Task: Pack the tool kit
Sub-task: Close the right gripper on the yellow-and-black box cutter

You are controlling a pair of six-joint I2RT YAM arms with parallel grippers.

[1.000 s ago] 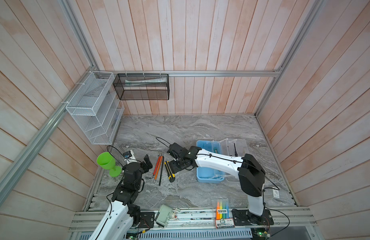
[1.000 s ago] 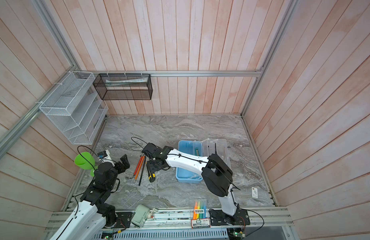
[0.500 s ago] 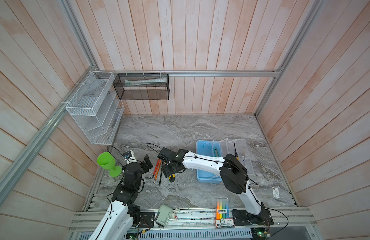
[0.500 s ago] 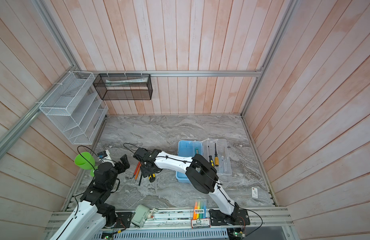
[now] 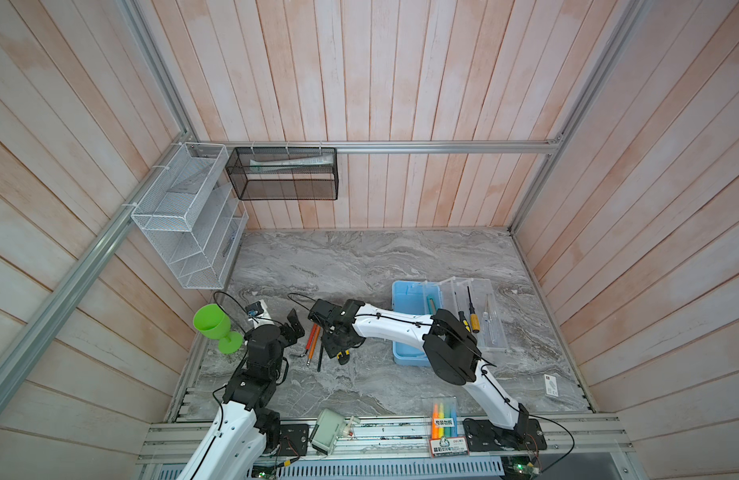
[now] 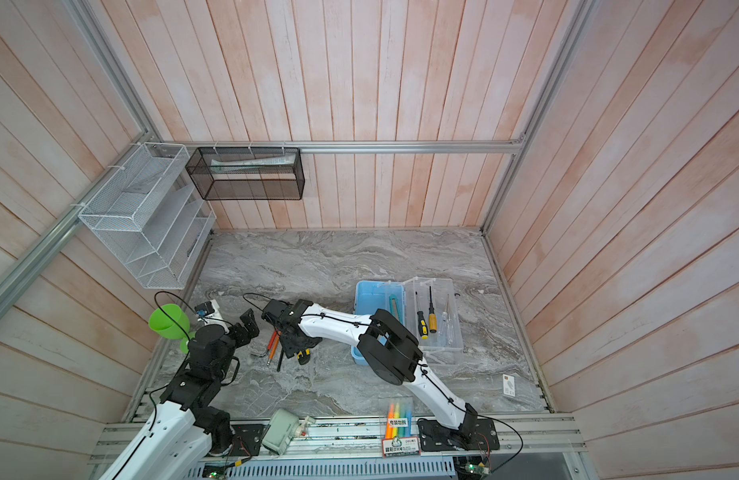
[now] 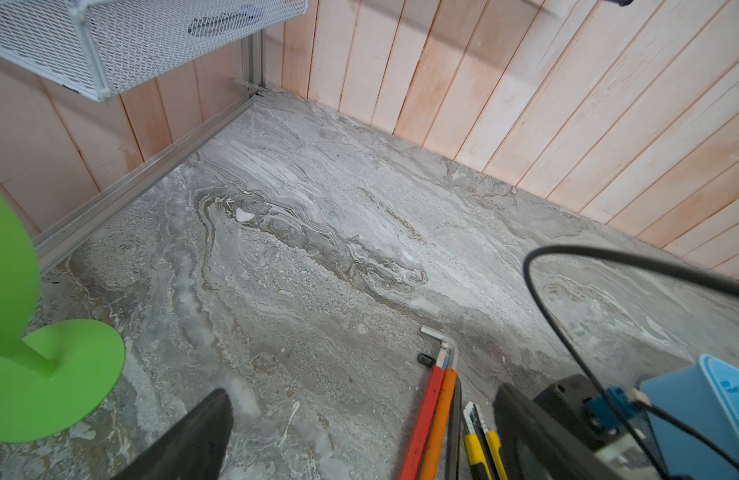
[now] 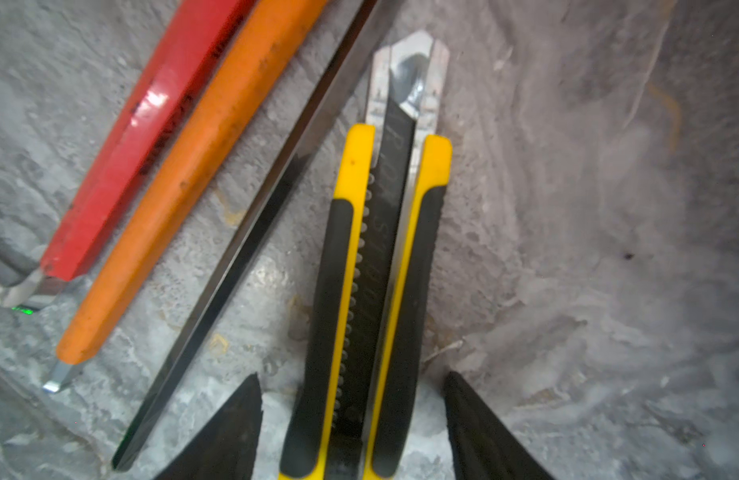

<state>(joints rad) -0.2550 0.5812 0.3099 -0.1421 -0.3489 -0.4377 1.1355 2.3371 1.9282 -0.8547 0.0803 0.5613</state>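
Yellow-and-black plastic marks the utility knife in my right wrist view; it lies flat on the marble table, its long axis running straight away from my right gripper; my jaws stand apart, one on either side of its near end, not yet touching it as far as I can judge; a dark steel bar, an orange-handled tool and a red-handled tool lie just beside it, fanned to one side.

In my left wrist view, the same tools lie near my left gripper, whose jaws stand wide apart and hold nothing; a green goblet stands apart.

In both top views my right arm reaches across the middle; the right gripper sits over the knife, whose yellow tip shows beneath; the light-blue case lies open to the right, well apart, its clear lid bearing screwdrivers. I judge my right gripper the nearer and aligned to close across the knife's width.
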